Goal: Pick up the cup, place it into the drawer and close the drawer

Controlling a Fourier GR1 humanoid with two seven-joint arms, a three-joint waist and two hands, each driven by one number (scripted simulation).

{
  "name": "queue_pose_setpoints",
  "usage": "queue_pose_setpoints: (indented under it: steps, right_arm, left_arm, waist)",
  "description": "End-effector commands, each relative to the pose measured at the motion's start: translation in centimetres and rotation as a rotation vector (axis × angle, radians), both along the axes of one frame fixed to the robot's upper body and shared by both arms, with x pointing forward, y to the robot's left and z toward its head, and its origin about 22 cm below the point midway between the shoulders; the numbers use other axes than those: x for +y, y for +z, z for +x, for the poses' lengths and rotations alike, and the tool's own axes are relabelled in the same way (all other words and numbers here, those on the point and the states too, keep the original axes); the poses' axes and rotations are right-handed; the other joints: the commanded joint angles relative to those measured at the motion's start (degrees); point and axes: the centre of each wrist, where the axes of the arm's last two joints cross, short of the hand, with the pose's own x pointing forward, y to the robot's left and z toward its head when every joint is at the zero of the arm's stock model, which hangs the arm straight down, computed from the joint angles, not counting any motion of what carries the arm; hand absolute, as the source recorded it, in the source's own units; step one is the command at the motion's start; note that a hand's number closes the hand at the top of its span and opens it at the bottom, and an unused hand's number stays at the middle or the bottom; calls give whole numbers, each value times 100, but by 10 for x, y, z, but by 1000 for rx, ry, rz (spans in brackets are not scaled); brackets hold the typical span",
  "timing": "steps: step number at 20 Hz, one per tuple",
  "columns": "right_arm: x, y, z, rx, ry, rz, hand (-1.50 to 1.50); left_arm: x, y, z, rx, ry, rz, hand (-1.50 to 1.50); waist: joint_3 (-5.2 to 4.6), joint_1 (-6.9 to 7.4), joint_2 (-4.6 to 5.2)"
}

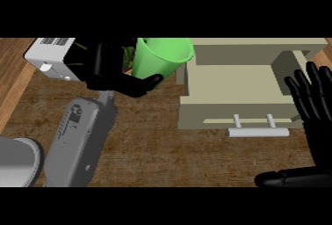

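- The green cup (163, 58) is clasped by the left hand (117, 72) (fingers curled round it) beside the open drawer (233, 94).
- The right hand (314, 110) is held open, fingers straight, at the counter's (175, 154) right edge.

There are 1 green cup (164, 59), 1 open drawer (233, 94) with 1 handle (257, 132), and 2 hands (117, 72) (314, 103).

The left hand (113, 66) has its fingers (139, 85) curled round a green cup (162, 57), held tilted above the wooden worktop (175, 149), just beside the open beige drawer (233, 94). The right hand (318, 114) rests open at the right edge, fingers up.
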Motion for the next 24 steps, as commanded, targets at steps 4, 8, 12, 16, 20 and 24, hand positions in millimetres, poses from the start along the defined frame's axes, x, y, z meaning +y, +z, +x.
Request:
queue_pose_setpoints:
  steps: [4,8,12,16,20,24]
  right_arm:
    - [-12,7,16,-10,-1,20,-150]
    - [-11,-9,9,-13,10,8,-150]
    - [1,-15,9,9,2,-8,-150]
    - [-7,-14,5,-5,20,-7,-150]
    - [-16,4,15,-6,21,1,-150]
    - [-9,4,12,-4,26,1,-150]
  left_arm:
    - [-42,33,19,6,-16,61,150]
    - [-58,31,26,29,-6,86,150]
    - [-66,54,43,49,-7,124,150]
    - [-83,39,49,81,7,122,150]
    - [-92,31,62,110,34,171,150]
    - [-112,20,52,120,53,199,150]
  waist:
    - [0,-14,8]
    - [1,-34,11]
    - [0,-25,16]
    - [0,-90,22]
    - [1,-167,52]
    - [2,-228,36]
